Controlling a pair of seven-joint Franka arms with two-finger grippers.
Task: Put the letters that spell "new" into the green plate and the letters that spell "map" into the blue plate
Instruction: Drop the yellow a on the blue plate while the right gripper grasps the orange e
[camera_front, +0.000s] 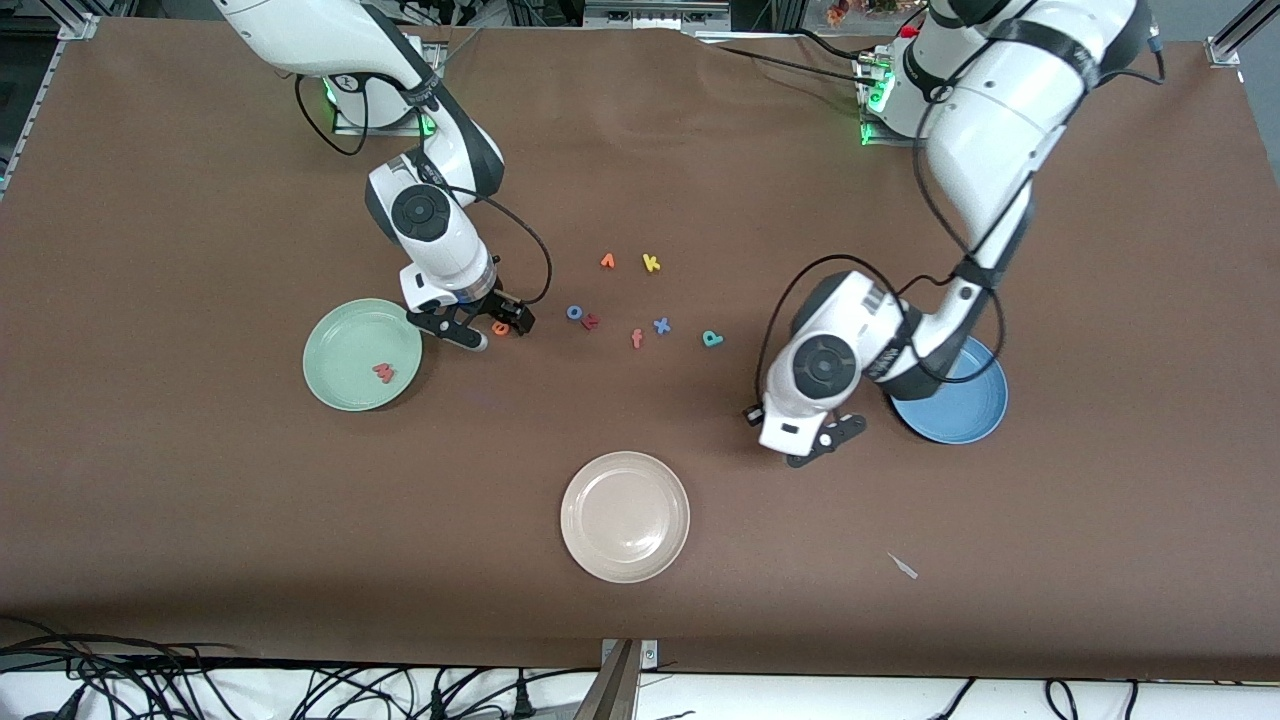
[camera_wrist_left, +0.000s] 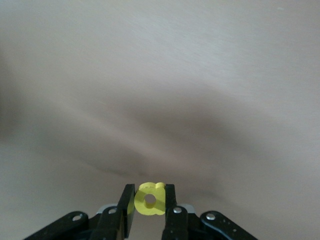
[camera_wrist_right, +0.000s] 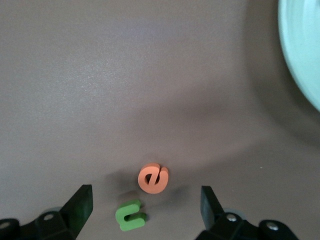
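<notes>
My left gripper (camera_front: 825, 445) (camera_wrist_left: 150, 190) is shut on the yellow a (camera_wrist_left: 150, 201), over the table beside the blue plate (camera_front: 975, 415). The left arm covers part of that plate. My right gripper (camera_front: 492, 330) (camera_wrist_right: 145, 196) hangs open just above the orange e (camera_front: 500, 328) (camera_wrist_right: 153, 179) and the green n (camera_wrist_right: 131, 215), next to the green plate (camera_front: 340, 340) (camera_wrist_right: 302, 50). The salmon-red w (camera_front: 384, 373) lies in the green plate. The teal p (camera_front: 711, 338) lies on the table toward the left arm's end of the letter group.
Loose letters lie mid-table: an orange v (camera_front: 607, 261), yellow k (camera_front: 651, 263), blue o (camera_front: 575, 312), blue x (camera_front: 661, 325) and salmon f (camera_front: 637, 339). A cream-white plate (camera_front: 625, 515) sits nearer the front camera. A small pale scrap (camera_front: 903, 566) lies near it.
</notes>
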